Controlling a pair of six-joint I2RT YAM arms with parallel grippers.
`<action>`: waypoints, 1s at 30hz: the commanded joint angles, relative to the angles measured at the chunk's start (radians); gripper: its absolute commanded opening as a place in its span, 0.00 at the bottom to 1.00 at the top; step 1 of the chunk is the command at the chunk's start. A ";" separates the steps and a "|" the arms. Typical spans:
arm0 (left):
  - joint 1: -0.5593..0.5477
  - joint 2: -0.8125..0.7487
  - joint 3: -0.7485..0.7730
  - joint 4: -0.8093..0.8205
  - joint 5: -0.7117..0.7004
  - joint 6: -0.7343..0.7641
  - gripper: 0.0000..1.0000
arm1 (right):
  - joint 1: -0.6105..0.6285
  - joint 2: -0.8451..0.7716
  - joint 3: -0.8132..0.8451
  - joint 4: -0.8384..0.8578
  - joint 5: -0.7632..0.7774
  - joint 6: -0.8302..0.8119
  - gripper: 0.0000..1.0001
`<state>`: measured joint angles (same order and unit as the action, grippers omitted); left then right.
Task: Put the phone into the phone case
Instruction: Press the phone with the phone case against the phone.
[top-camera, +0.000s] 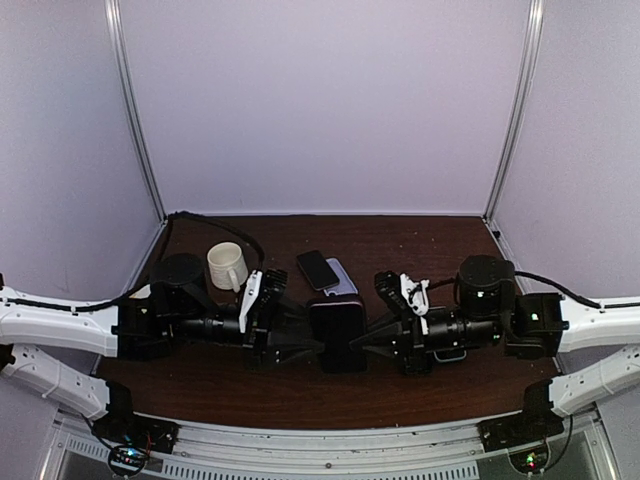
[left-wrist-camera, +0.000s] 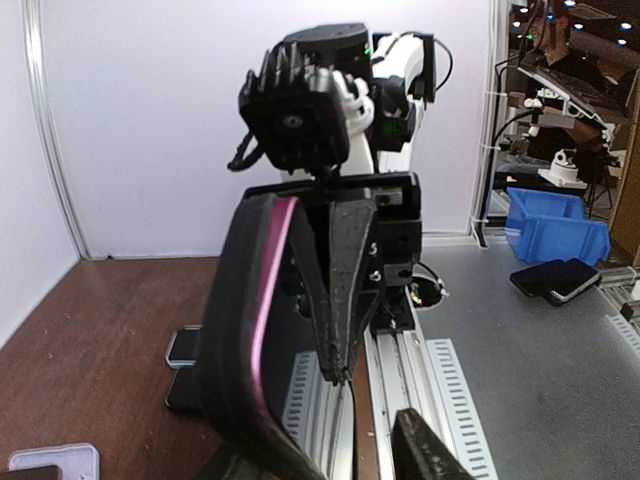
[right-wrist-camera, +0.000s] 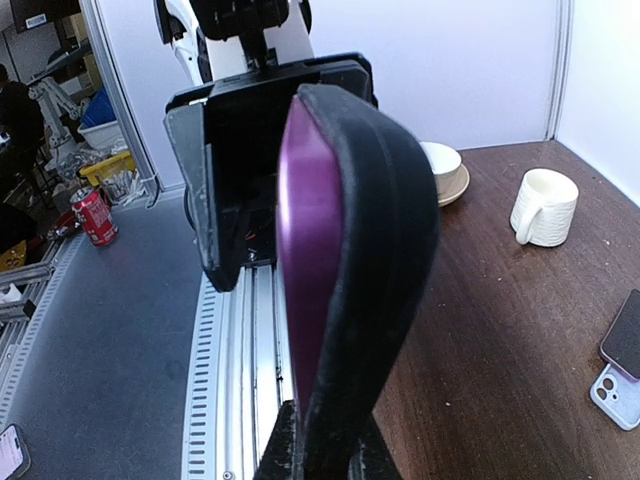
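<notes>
A black phone case with a purple inner face (top-camera: 336, 330) is held on edge above the table between my two grippers. My right gripper (right-wrist-camera: 325, 455) is shut on its lower edge; the case (right-wrist-camera: 350, 260) fills the right wrist view. In the left wrist view the case (left-wrist-camera: 245, 330) bends past my left gripper (left-wrist-camera: 330, 465), whose right finger (left-wrist-camera: 430, 450) stands apart from it; the jaws look open. A dark phone (top-camera: 317, 270) lies on a lavender slab (top-camera: 343, 279) just behind the grippers. Both also show in the right wrist view, the phone (right-wrist-camera: 625, 335) and the slab (right-wrist-camera: 615, 393).
A white mug (top-camera: 226, 265) stands at the back left, also visible in the right wrist view (right-wrist-camera: 543, 207) beside a cup on a saucer (right-wrist-camera: 445, 170). Two more flat devices (left-wrist-camera: 185, 365) lie on the table near the right arm. A metal rail (top-camera: 330, 445) runs along the near edge.
</notes>
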<state>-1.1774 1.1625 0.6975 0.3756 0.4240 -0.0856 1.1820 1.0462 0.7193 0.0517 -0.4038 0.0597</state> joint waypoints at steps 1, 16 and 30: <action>-0.005 -0.022 -0.023 0.119 -0.002 0.012 0.48 | -0.005 -0.074 0.066 0.110 -0.002 0.032 0.00; -0.007 0.046 0.010 0.199 0.047 -0.060 0.00 | -0.004 -0.039 0.082 0.153 -0.035 0.038 0.00; -0.008 -0.030 0.042 -0.017 -0.071 0.067 0.00 | -0.003 -0.016 0.370 -0.387 0.053 -0.114 0.80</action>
<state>-1.1801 1.1706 0.6945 0.3321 0.3809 -0.0757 1.1782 1.0031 0.9733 -0.1661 -0.3687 0.0242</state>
